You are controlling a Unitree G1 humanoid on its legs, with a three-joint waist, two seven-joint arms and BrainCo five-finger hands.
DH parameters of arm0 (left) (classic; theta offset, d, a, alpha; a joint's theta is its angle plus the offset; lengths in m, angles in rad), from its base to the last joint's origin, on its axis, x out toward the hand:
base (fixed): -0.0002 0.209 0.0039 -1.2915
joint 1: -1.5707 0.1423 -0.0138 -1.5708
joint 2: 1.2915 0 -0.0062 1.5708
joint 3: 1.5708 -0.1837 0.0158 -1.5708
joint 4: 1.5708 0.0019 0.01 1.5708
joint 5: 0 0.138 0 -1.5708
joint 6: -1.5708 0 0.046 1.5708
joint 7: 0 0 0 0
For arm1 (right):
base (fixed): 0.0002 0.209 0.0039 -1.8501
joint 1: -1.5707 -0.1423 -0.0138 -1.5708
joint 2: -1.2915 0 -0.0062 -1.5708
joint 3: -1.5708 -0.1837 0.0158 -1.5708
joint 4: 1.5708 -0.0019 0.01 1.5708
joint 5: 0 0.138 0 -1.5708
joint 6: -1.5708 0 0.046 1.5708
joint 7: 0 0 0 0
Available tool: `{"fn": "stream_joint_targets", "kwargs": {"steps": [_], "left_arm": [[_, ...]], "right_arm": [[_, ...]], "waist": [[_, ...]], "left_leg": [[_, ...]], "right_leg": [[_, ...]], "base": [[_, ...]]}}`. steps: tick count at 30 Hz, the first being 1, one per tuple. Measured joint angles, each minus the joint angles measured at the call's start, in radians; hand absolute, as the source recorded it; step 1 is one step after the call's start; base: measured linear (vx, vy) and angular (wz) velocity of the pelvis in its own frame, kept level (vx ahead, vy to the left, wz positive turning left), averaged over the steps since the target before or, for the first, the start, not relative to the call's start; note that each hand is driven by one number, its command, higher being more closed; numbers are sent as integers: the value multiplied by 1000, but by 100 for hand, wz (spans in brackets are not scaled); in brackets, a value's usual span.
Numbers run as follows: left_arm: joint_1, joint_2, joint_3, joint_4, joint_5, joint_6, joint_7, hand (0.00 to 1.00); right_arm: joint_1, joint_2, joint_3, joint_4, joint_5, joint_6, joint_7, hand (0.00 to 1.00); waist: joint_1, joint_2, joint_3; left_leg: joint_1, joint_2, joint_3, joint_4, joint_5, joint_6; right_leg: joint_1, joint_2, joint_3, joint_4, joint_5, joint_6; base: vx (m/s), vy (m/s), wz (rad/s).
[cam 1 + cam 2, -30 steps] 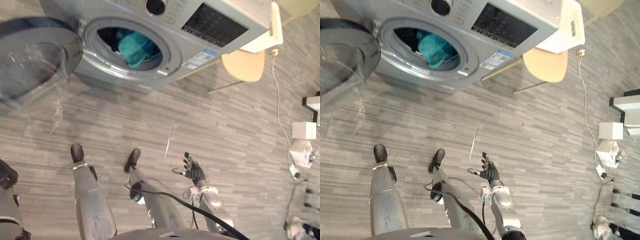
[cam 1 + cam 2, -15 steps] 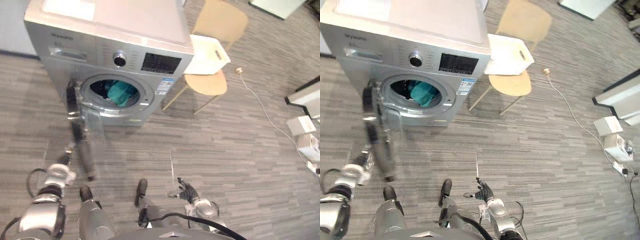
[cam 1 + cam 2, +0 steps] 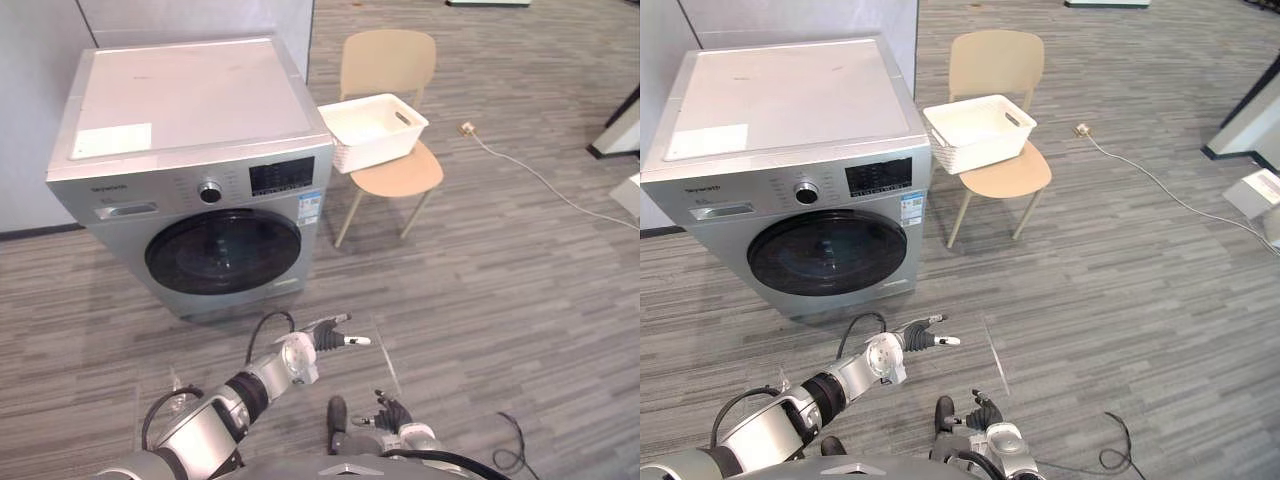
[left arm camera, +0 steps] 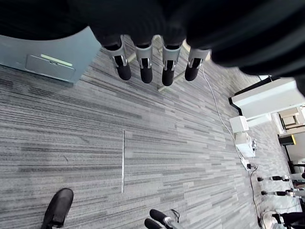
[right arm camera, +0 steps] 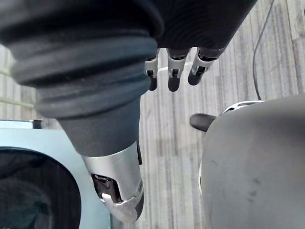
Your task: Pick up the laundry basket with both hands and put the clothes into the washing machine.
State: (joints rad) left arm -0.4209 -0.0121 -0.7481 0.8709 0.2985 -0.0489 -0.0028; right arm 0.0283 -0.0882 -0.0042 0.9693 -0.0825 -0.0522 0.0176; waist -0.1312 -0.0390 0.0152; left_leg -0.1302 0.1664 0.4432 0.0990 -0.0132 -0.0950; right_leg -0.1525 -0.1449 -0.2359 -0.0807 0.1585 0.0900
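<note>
my left hand (image 3: 328, 336) hangs over the floor (image 3: 500, 270) in front of the washing machine (image 3: 190, 150), fingers straight and apart, holding nothing. the machine's round dark door (image 3: 223, 252) is closed. my right hand (image 3: 392, 415) is low over the floor, fingers loose and spread, gripping nothing. the white laundry basket (image 3: 370, 150) sits on the seat of the tan chair (image 3: 388, 62) just beside the machine, to its right and well apart from both hands. as for the clothes, i cannot tell through the dark door glass.
</note>
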Motion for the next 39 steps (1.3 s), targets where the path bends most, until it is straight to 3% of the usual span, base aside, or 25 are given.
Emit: {"fn": "stream_joint_targets", "kwargs": {"steps": [4,10,13,14,15,17,18,20,21,22,23,24,25,26,27,28,30,31,32,34,35,36,37,38,39], "left_arm": [[84,62,12,-119,-2,-6,-14,0],[292,140,211,-240,-64,-17,-24,0],[376,151,319,-286,-104,-37,-14,0],[390,149,341,-301,-130,-55,2,0],[407,148,362,-302,-142,-70,18,0],[464,149,433,-299,-159,-90,59,0],[502,152,474,-299,-170,-95,69,0],[538,170,519,-289,-183,-102,82,0],[547,170,540,-247,-210,-106,84,0],[572,156,552,-214,-253,-106,83,0],[581,155,553,-213,-261,-107,83,0],[614,152,558,-211,-303,-110,82,0],[633,150,573,-201,-335,-114,81,0],[632,150,584,-184,-343,-115,81,0],[629,160,603,-163,-358,-115,83,0],[628,164,610,-153,-359,-116,82,0],[608,169,613,-115,-353,-126,76,0],[598,164,614,-104,-352,-128,73,0],[577,144,621,-90,-331,-128,60,0],[568,127,621,-83,-307,-132,53,0],[563,117,620,-71,-291,-133,49,0],[559,112,621,-71,-276,-133,43,0],[557,114,621,-74,-270,-134,41,0],[547,113,628,-65,-259,-131,42,0],[542,92,629,-68,-243,-134,40,0]], "right_arm": [[-1,0,-15,28,0,-11,-7,0],[-3,0,-40,43,3,-10,-20,0],[-15,-15,-46,81,11,-16,-26,0],[-16,-36,-57,99,18,-21,-32,0],[-13,-50,-58,115,19,-25,-44,0],[0,-71,-61,136,20,-28,-53,0],[-4,-69,-85,146,31,-29,-53,0],[-1,-49,-120,148,38,-30,-52,0],[9,-38,-170,147,41,-30,-56,0],[17,-38,-209,146,49,-29,-64,0],[18,-37,-213,145,51,-29,-65,0],[18,-36,-216,137,60,-29,-65,0],[17,-29,-217,107,68,-29,-64,0],[16,-21,-216,96,72,-32,-64,0],[18,-1,-215,65,76,-32,-64,0],[20,7,-212,54,77,-34,-63,0],[77,21,-179,-60,79,-44,-63,0],[91,22,-173,-79,84,-53,-63,0],[115,19,-167,-121,88,-62,-60,0],[136,18,-169,-140,105,-76,-53,0],[153,21,-168,-153,118,-78,-49,0],[175,33,-165,-166,121,-80,-48,0],[187,45,-164,-167,122,-81,-48,0],[192,51,-167,-165,125,-82,-48,0],[195,38,-170,-161,124,-79,-48,0]], "waist": [[14,5,1],[46,21,13],[69,38,33],[89,58,46],[104,56,51],[128,55,52],[149,55,52],[154,33,64],[155,38,62],[162,37,63],[163,37,63],[167,40,61],[164,44,66],[159,44,68],[149,44,82],[140,37,85],[111,11,93],[104,9,94],[90,11,98],[91,14,103],[91,9,101],[95,-13,106],[96,-35,108],[97,-42,115],[112,-18,118]], "left_leg": [[11,-20,-24,-26,8,5],[0,-56,-109,-25,7,21],[-115,-66,-228,118,-51,49],[-159,-78,-272,169,-78,63],[-172,-70,-231,183,-87,79],[-155,-15,-11,214,-84,116],[-155,-44,-8,231,-93,120],[-174,-84,-54,279,-133,134],[-182,-109,-104,314,-171,148],[-156,-149,-147,321,-201,164],[-143,-158,-154,316,-205,169],[-98,-187,-189,285,-212,182],[-58,-197,-232,259,-214,190],[-39,-199,-260,241,-212,194],[15,-207,-313,192,-195,199],[44,-214,-342,167,-186,200],[116,-247,-483,120,-172,197],[121,-255,-519,121,-172,197],[137,-269,-609,123,-174,192],[159,-268,-669,128,-185,173],[165,-267,-692,152,-205,139],[166,-268,-682,198,-246,99],[166,-274,-675,228,-273,93],[158,-260,-671,282,-318,96],[148,-209,-666,308,-343,81]], "right_leg": [[18,-10,-34,0,-9,13],[71,-44,-133,0,-29,29],[122,-63,-262,2,-63,47],[155,-75,-346,17,-84,62],[175,-91,-403,30,-104,70],[215,-137,-502,71,-135,108],[238,-167,-523,83,-127,109],[283,-196,-582,97,-119,133],[317,-232,-623,159,-131,152],[319,-312,-618,333,-129,152],[315,-333,-609,376,-122,142],[264,-408,-536,566,-63,38],[172,-418,-384,758,-98,-83],[127,-383,-305,843,-165,-73],[49,-275,-158,942,-269,-34],[29,-228,-110,963,-305,-23],[-59,-44,2,939,-415,-39],[-84,-5,33,911,-431,-39],[-136,73,130,809,-452,-35],[-161,128,255,699,-442,-35],[-160,142,347,593,-404,-36],[-142,134,414,501,-304,-33],[-128,117,431,464,-220,-32],[-112,119,434,480,-259,8],[-102,146,381,487,-275,-15]], "base": [[70,15,25],[29,37,45],[-55,84,132],[-31,120,173],[1,132,199],[134,201,166],[196,236,109],[206,241,98],[294,346,144],[274,326,115],[322,352,88],[336,291,69],[342,249,82],[328,185,102],[259,115,99],[316,81,154],[310,-12,183],[355,-79,215],[294,-89,181],[306,-121,171],[362,-186,184],[354,-204,167],[221,-178,144],[227,-259,107],[207,-263,83]]}}
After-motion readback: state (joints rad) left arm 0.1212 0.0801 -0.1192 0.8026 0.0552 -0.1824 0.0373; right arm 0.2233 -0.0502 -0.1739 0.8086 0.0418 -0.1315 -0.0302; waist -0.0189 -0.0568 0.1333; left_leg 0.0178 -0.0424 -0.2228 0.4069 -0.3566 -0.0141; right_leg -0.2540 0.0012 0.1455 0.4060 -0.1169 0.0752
